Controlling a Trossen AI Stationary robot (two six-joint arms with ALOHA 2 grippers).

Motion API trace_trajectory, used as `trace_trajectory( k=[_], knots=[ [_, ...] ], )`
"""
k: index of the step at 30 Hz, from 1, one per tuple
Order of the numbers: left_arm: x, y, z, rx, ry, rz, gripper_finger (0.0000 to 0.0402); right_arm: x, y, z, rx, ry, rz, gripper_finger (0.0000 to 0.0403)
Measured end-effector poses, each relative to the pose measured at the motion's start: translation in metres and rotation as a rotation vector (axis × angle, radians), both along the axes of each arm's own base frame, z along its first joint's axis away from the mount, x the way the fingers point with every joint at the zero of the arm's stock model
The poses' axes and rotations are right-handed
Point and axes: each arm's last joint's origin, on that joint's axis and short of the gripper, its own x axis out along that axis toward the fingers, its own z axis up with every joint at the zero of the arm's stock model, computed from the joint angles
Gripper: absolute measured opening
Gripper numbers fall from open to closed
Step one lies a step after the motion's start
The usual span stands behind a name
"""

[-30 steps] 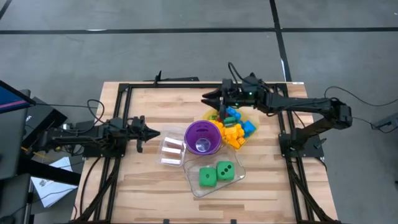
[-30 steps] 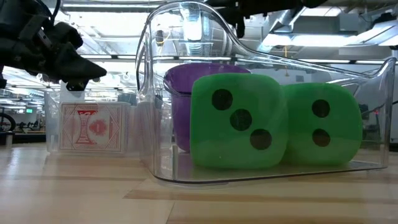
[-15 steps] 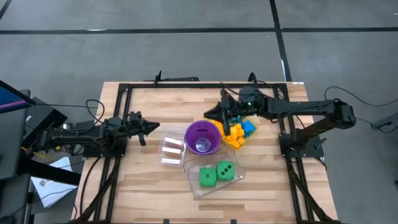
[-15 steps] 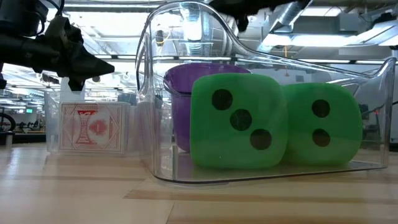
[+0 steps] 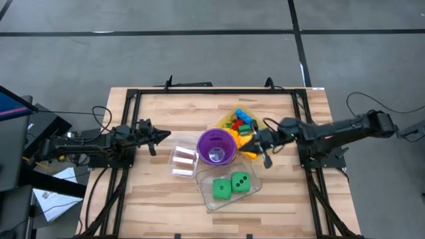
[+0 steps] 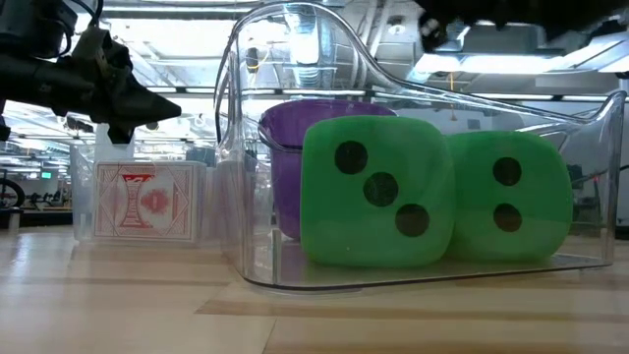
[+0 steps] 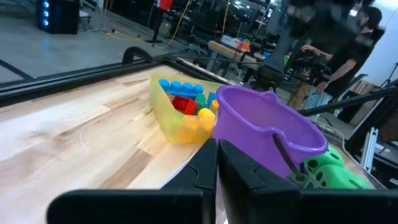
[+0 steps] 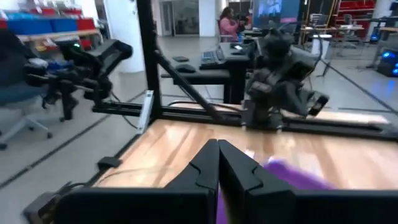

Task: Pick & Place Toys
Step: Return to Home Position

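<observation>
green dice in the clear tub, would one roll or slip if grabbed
The green dice have flat faces, so they probably won't roll far, though rounded corners might let one tumble. Matte surface suggests little slip; likely light, perhaps foam. The clear tub hems them against pushes.

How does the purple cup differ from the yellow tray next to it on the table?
The purple cup is round, opaque and tall; the yellow tray is straight-sided, translucent and low. The tray holds coloured bricks, while the cup's inside shows none. Both stand upright, side by side, on the wooden table. The right pincer hangs by the tray; the left pincer waits at the left.
</observation>
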Motion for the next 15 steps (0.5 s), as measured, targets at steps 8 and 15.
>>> trace_trajectory(
  k=[8, 15],
  knots=[
    [0.000, 0.000, 0.000, 0.000, 0.000, -0.001, 0.0008, -0.057, 0.002, -0.059, 0.079, -0.014, -0.091, 0.0000],
    [0.000, 0.000, 0.000, 0.000, 0.000, -0.003, 0.0008, -0.090, -0.001, -0.090, 0.108, -0.020, -0.131, 0.0000]
  ],
)
